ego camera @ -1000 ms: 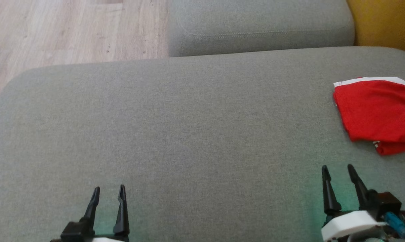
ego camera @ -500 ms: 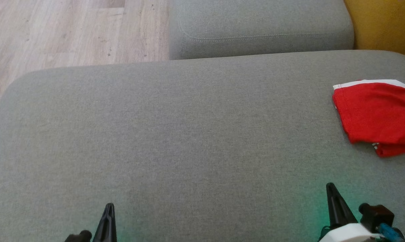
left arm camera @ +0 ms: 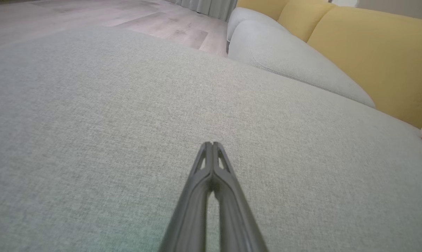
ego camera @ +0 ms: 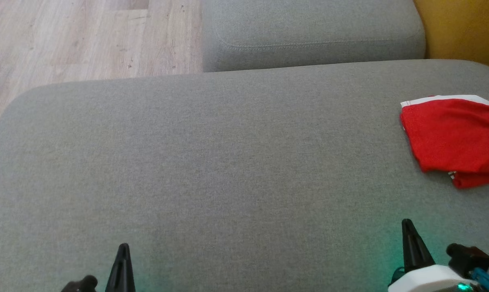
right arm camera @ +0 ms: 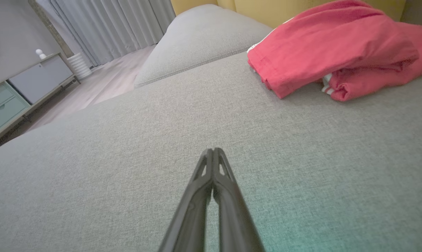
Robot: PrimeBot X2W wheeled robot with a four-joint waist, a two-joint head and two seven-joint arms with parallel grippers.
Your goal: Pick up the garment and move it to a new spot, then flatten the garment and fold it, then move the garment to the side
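Pointing forward low over the grey cushion [ego camera: 228, 154], the left tool [ego camera: 123, 248] and right tool [ego camera: 407, 223] each have their fingers pressed together, holding nothing. Beyond the right tool, the red garment [ego camera: 451, 138] lies on the cushion's right side, near the yellow backrest [ego camera: 463, 28].

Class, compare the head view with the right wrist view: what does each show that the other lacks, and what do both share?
Head view adds: the left gripper, shut. Right wrist view adds: grey curtains and a cabinet with drawers. Shared: the red garment lying on the grey sofa seat, the wood floor, and the shut right gripper.
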